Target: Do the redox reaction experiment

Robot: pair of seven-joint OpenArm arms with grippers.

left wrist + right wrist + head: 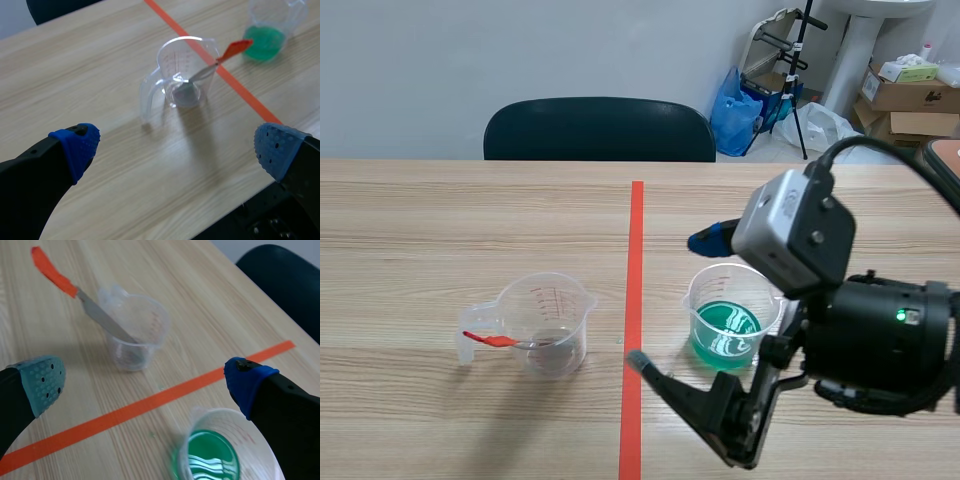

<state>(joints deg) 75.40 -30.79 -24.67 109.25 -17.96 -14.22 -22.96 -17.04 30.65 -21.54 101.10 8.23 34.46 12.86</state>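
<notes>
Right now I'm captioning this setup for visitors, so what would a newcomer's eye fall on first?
The bright green liquid in the clear cup, right of the orange-red tape line in the scene view, grabs attention first. The right gripper looms open close beside it. Left of the line stands a clear measuring cup with a red-handled spatula leaning in it.

Clear plastic measuring cups: 2, namely the green-liquid cup (728, 318) and the spatula cup (548, 322). Spatula (492, 341) with orange-red grip: 1. Grippers in view: 2, the left gripper (176, 147) and the right gripper (146, 381). Dotted pads (42, 382): 4 counted, 3 blue, 1 grey-green. Table (420, 220): 1. Dark chair (600, 130): 1. Blue bag (735, 108): 1.
</notes>
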